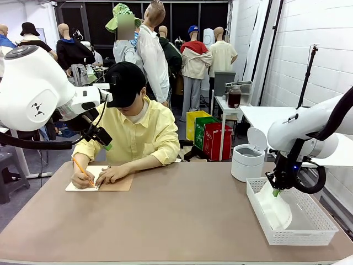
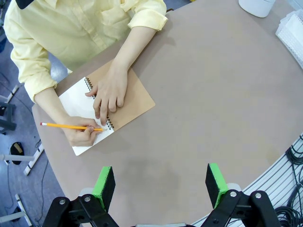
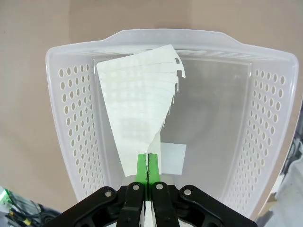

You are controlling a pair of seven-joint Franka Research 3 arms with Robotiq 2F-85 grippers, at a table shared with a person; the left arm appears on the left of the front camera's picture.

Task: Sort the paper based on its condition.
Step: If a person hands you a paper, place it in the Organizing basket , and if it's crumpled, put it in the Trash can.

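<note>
Right gripper [image 3: 147, 161] closed, green pads [image 3: 141, 166] pressed flat together on one end of the paper [image 3: 142, 94]. Thin white sheet, bent in a soft curve, one side ragged with small torn tabs, reaching down from the fingers into the basket [image 3: 71, 118]. White plastic, rectangular, walls full of round holes, floor smooth and a little glossy. Around it, matte brown table [image 3: 38, 47]. Left gripper [image 2: 161, 184] wide open over bare table, holding nothing. Farther out, a spiral notebook [image 2: 137, 97] with kraft cover and a yellow pencil [image 2: 71, 126] in a person's hand [image 2: 83, 135].

Thin matt paper [image 3: 137, 109], glossy perforated plastic basket [image 3: 75, 123], smooth matt tabletop [image 1: 182, 221]
</note>
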